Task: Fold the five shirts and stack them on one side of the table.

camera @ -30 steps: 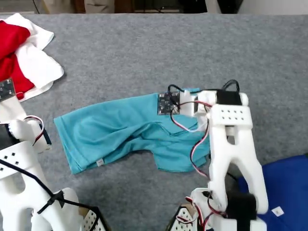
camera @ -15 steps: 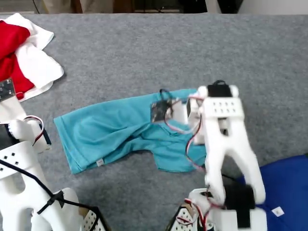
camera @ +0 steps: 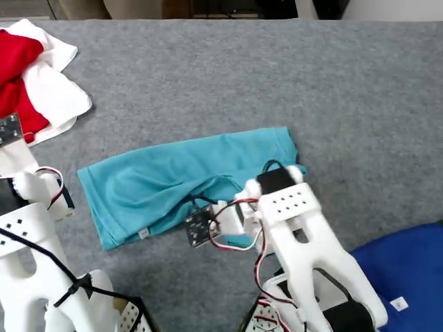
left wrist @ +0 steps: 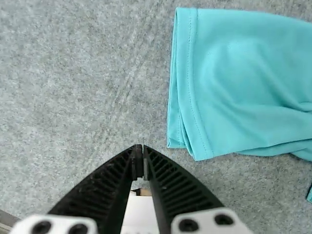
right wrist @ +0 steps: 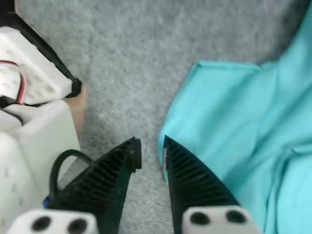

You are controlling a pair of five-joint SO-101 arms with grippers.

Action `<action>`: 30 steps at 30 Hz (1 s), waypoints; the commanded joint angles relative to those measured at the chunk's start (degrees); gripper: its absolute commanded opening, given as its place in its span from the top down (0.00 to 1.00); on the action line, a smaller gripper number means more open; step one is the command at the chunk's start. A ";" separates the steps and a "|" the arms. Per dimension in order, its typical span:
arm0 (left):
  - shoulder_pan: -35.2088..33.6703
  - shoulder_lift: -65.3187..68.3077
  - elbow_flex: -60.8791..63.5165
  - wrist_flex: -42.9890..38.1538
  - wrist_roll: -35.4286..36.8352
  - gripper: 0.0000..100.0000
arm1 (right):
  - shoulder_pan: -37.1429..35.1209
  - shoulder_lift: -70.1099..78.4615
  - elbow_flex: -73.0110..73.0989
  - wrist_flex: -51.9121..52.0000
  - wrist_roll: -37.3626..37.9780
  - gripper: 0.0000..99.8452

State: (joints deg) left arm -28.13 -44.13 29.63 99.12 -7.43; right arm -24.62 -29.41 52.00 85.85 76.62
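A teal shirt [camera: 166, 183] lies folded in half lengthwise in the middle of the grey table [camera: 208, 76]. My right gripper [right wrist: 149, 146] hangs low over the shirt's near edge [right wrist: 219, 122], open by a narrow gap with grey table showing between the fingers. In the high view this gripper [camera: 199, 228] sits at the shirt's front hem, and its arm covers the cloth's near right part. My left gripper [left wrist: 139, 149] is shut on nothing, over bare table just off the teal shirt's [left wrist: 243, 92] corner. The left arm [camera: 31, 232] stands at the near left.
A red shirt [camera: 14, 59] and a white shirt [camera: 59, 93] lie bunched at the far left corner. A blue shirt [camera: 408, 266] lies at the near right edge. The right arm's white base [right wrist: 29, 97] stands close to my right gripper.
The right arm has pulled back from the shirt's far right corner to its near edge, baring that corner. The left arm has kept still.
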 commanded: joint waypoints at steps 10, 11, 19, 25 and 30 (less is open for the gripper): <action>-0.70 -0.40 2.55 0.44 -0.18 0.98 | -2.68 3.65 7.96 -12.31 -5.98 0.83; -0.70 -0.40 2.55 0.44 -0.18 0.98 | -2.68 3.65 8.75 -13.54 -6.42 0.82; -0.70 -0.40 2.73 0.44 -0.18 0.98 | -2.42 4.00 13.14 -18.81 -6.77 0.82; -0.70 -0.40 2.81 0.44 -0.18 0.98 | -2.42 4.09 17.19 -22.86 -7.47 0.82; -0.70 -0.40 2.81 0.44 -0.18 0.98 | -2.33 4.09 17.80 -23.03 -7.47 0.90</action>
State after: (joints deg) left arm -28.13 -44.13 32.62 99.12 -7.43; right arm -26.46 -26.15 67.30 63.43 69.85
